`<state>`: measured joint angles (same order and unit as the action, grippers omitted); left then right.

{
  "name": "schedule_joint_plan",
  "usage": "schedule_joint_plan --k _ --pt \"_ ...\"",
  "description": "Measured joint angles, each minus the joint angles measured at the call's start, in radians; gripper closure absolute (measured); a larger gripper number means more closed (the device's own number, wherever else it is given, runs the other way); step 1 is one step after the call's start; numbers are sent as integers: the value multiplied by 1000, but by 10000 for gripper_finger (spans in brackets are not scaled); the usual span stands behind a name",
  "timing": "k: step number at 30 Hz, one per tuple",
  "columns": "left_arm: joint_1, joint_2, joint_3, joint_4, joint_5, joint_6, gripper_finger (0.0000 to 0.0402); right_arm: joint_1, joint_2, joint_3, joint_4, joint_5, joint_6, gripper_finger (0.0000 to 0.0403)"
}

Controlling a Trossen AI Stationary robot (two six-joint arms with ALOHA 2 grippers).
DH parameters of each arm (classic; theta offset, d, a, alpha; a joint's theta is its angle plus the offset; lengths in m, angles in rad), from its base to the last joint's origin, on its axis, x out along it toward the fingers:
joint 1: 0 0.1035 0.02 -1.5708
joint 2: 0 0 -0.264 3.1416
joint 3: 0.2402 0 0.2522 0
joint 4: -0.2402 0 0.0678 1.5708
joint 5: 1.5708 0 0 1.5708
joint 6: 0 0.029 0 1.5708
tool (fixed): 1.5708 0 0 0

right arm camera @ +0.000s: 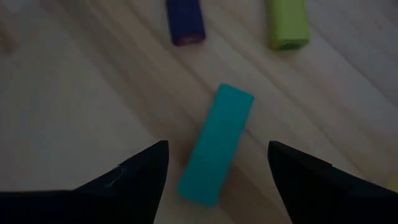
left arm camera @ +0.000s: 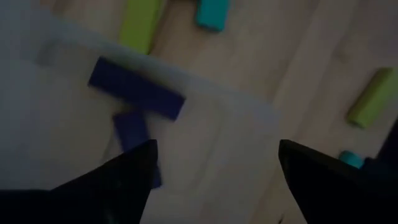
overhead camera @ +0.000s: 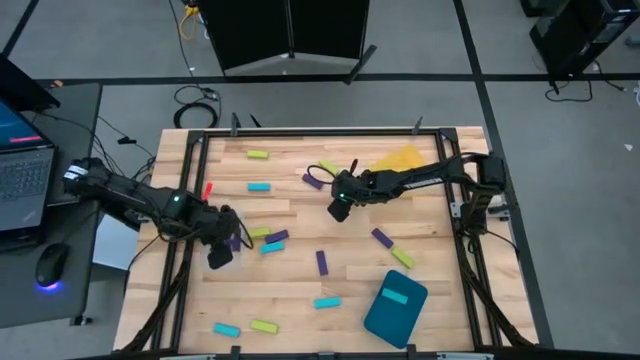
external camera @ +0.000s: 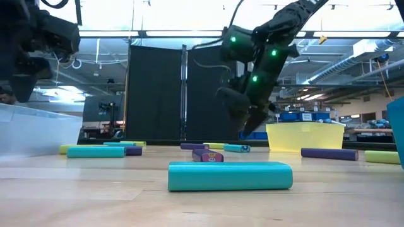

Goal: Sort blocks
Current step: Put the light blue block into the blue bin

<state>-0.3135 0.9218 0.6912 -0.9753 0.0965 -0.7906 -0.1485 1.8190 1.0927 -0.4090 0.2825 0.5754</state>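
The left hand (left arm camera: 214,165) is held wide open over two purple blocks (left arm camera: 137,89) in a clear tray (left arm camera: 205,134). The right hand (right arm camera: 217,168) is spread open above a cyan block (right arm camera: 217,143) on the tabletop (right arm camera: 74,112). Nothing is gripped.

You can see a wooden table (overhead camera: 300,225) with little purple, blue and green blocks (overhead camera: 258,186) lying all over it, plus a yellow tray (overhead camera: 400,160) and a teal tray (overhead camera: 395,307).

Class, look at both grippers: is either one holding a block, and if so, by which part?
Neither. The left gripper stands open above purple blocks lying in a clear tray. The right gripper hangs open over a cyan block, not touching it.
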Motion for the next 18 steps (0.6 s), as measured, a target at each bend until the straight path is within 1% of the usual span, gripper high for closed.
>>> schedule_joint_plan --k 5,9,14,18 --pt "-22 0 0 70 -24 -3 70 -19 25 0 3 -15 2 105" --pt "-33 0 0 115 -44 -2 77 -31 45 0 -4 -26 6 104" --pt "-36 0 0 159 -50 0 78 -39 80 2 1 -49 8 116" --pt "-36 0 0 185 -55 14 78 -38 102 6 10 -49 5 133"
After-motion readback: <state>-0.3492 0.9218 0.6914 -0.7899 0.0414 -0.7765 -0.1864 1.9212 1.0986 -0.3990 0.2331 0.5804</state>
